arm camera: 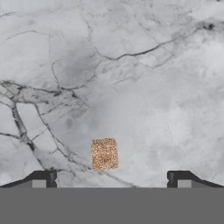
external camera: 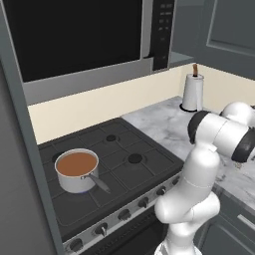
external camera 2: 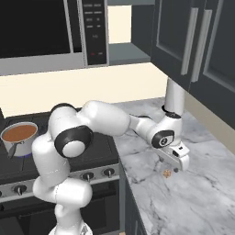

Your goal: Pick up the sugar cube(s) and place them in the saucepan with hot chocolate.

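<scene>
A small brown speckled sugar cube point(arm camera: 104, 153) lies on the grey marble counter point(arm camera: 131, 78); in the right base view the cube point(external camera 2: 168, 173) sits just below the hand. My gripper point(arm camera: 111, 179) hangs over it, open, the two dark fingertips point(arm camera: 43, 178) wide apart on either side of the cube and nothing between them. From the right base camera the gripper point(external camera 2: 176, 169) hovers close above the counter. The steel saucepan point(external camera: 76, 170) with brown liquid stands on the front left burner of the stove, its grey handle pointing toward the front right; the saucepan point(external camera 2: 19, 137) is far left of the hand.
The black stove point(external camera: 119, 164) has knobs along its front edge. A white paper-towel roll point(external camera: 192, 91) stands at the back of the counter by the wall. A microwave point(external camera: 79, 35) and dark cabinets point(external camera 2: 202, 50) hang overhead.
</scene>
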Tool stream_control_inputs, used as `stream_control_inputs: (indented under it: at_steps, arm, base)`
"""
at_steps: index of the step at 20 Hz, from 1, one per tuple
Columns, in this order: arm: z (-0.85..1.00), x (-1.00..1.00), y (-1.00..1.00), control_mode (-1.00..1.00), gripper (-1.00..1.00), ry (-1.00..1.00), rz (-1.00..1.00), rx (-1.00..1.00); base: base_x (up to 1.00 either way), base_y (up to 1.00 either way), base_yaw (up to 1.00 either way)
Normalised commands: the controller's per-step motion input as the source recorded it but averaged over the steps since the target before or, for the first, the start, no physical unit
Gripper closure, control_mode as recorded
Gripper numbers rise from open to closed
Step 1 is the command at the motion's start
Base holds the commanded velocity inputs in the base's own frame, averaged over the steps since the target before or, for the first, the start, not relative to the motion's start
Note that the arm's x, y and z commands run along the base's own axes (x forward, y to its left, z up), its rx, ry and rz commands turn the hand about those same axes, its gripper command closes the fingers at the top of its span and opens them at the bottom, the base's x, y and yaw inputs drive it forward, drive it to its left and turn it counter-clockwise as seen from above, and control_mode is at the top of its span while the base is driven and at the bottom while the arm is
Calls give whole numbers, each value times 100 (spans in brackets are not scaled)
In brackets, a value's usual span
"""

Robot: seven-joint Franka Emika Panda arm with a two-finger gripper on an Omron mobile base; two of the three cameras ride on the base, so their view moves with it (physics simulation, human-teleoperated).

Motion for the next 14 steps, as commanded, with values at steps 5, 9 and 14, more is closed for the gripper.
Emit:
stream_control_inputs:
  at_steps: [5, 9, 14]
  arm:
    - [-29, 23, 0, -100, -100, 0, 0, 0]
    - [-30, 3, 0, -100, -100, 0, 0, 1]
    - [-27, 0, 0, -100, -100, 4, 0, 2]
  base:
    - [0, 0, 0]
    - [0, 0, 0]
    - [0, 0, 0]
